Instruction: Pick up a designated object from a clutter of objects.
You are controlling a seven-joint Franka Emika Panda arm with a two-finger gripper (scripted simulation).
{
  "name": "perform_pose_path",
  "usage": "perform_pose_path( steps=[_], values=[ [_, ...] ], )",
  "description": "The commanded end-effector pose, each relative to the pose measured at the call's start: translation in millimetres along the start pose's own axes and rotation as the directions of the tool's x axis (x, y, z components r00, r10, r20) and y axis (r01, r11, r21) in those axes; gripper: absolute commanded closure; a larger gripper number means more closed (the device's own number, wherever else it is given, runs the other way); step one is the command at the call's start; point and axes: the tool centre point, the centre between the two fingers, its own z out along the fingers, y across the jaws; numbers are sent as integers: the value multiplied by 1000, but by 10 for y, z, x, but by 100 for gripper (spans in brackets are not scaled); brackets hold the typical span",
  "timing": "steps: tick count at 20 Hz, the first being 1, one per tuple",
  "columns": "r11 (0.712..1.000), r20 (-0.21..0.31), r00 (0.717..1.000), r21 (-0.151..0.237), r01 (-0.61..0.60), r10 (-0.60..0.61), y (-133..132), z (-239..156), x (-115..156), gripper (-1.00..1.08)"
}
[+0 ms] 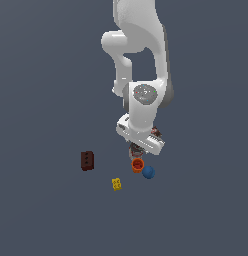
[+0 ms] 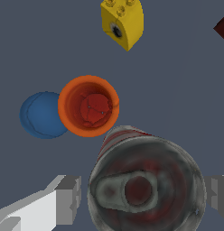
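No legible text, label wording or numbers on any object.

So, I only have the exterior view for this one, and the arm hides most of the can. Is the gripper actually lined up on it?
Observer: Yes. The wrist view shows the can from above, with the gripper straddling it, one of its fingers on each side.
Operator: Has it closed on it yet?
Observer: No. A dark gap shows between that finger and the can's wall, so the gripper is open.
Operator: Is the orange cup in the way?
Observer: The orange cup stands upright close beside the can, but not between it and either finger.
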Motion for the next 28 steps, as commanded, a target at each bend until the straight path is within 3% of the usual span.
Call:
perform_pose_path(
  steps=[1,7,8,28],
  values=[
    [1000,0,1000,0,-1,1,1,115,-4,-92],
    [1000,0,1000,0,-2,2,-3,219,5,-92],
    [1000,0,1000,0,-2,2,-3,219,5,108],
    [1000,-1,1000,1,-1,1,-29,0,-130,108]
  ],
)
